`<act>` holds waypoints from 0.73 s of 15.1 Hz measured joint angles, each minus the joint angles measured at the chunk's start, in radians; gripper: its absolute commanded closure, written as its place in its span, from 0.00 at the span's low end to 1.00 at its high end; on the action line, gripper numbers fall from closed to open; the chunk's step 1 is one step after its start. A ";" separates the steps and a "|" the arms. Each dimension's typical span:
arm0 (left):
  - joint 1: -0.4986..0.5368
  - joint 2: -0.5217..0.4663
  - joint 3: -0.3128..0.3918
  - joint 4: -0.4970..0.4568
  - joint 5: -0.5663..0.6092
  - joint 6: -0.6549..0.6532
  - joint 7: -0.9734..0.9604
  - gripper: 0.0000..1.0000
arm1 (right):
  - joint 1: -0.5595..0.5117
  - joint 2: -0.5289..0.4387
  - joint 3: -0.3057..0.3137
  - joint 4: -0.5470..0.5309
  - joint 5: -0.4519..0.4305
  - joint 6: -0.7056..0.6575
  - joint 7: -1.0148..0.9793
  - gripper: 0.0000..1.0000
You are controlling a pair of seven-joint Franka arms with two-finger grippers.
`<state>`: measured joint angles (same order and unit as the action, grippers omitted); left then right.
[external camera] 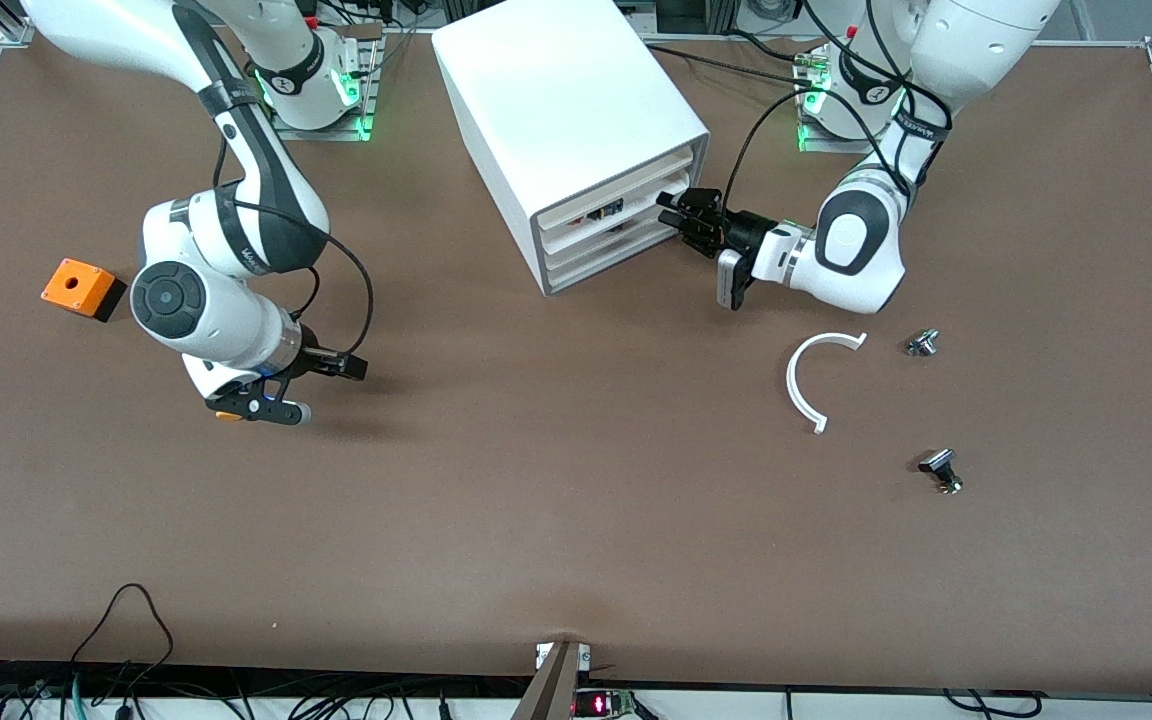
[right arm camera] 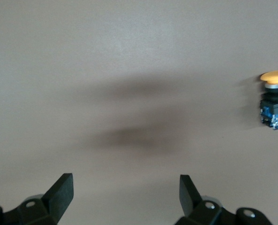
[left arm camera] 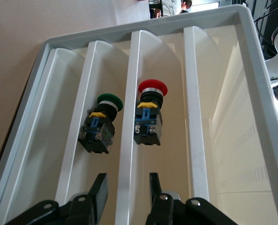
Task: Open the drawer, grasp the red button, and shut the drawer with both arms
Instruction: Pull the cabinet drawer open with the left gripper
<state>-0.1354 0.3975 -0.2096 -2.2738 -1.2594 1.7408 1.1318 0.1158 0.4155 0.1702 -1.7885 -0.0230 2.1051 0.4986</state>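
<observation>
Red-capped button lay in your open-fronted cabinet; left gripper, jaws parted, needed to move forward to it, while right gripper waited spread above the table.

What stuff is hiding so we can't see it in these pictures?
- Front view: the inside of the cabinet is shadowed; the red button and green button show fully only in the left wrist view.
- Left wrist view: the left gripper is cut off by the picture's edge.
- Front view: the orange-capped button is mostly covered by the right gripper.
</observation>
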 measured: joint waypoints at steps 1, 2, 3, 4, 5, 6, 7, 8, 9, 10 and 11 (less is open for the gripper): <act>0.000 0.004 -0.002 0.000 0.000 0.000 0.000 0.54 | 0.008 0.001 0.000 0.004 0.000 0.000 0.025 0.00; 0.000 0.009 -0.004 -0.001 -0.001 0.000 0.001 0.54 | 0.016 0.005 0.000 0.009 0.000 0.000 0.052 0.00; 0.000 0.014 -0.007 -0.001 -0.003 -0.001 0.003 0.55 | 0.023 0.010 0.000 0.017 0.000 0.000 0.080 0.00; 0.000 0.019 -0.011 -0.002 -0.009 -0.001 0.004 0.59 | 0.031 0.017 0.000 0.026 0.000 0.000 0.106 0.00; 0.000 0.024 -0.016 -0.004 -0.021 -0.002 0.007 0.68 | 0.039 0.025 0.000 0.038 0.000 0.000 0.132 0.00; -0.001 0.028 -0.023 -0.005 -0.030 -0.002 0.009 0.78 | 0.047 0.031 0.000 0.050 0.000 0.000 0.154 0.00; -0.001 0.031 -0.030 -0.005 -0.036 -0.002 0.012 0.84 | 0.054 0.037 0.000 0.061 0.000 0.000 0.174 0.00; -0.001 0.033 -0.036 -0.005 -0.038 -0.002 0.014 0.99 | 0.061 0.042 0.000 0.069 0.000 0.000 0.190 0.00; -0.001 0.033 -0.041 -0.005 -0.038 -0.002 0.015 1.00 | 0.066 0.045 0.000 0.075 0.000 -0.001 0.204 0.00; -0.001 0.034 -0.043 -0.006 -0.038 0.000 0.018 1.00 | 0.070 0.046 0.000 0.079 0.000 -0.001 0.220 0.00; -0.001 0.036 -0.043 -0.006 -0.038 0.001 0.023 1.00 | 0.075 0.047 0.000 0.085 0.000 -0.001 0.240 0.00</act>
<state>-0.1361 0.4339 -0.2522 -2.2794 -1.2975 1.7421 1.1547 0.1904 0.4626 0.1704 -1.7038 -0.0228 2.1040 0.7384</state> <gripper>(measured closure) 0.859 0.000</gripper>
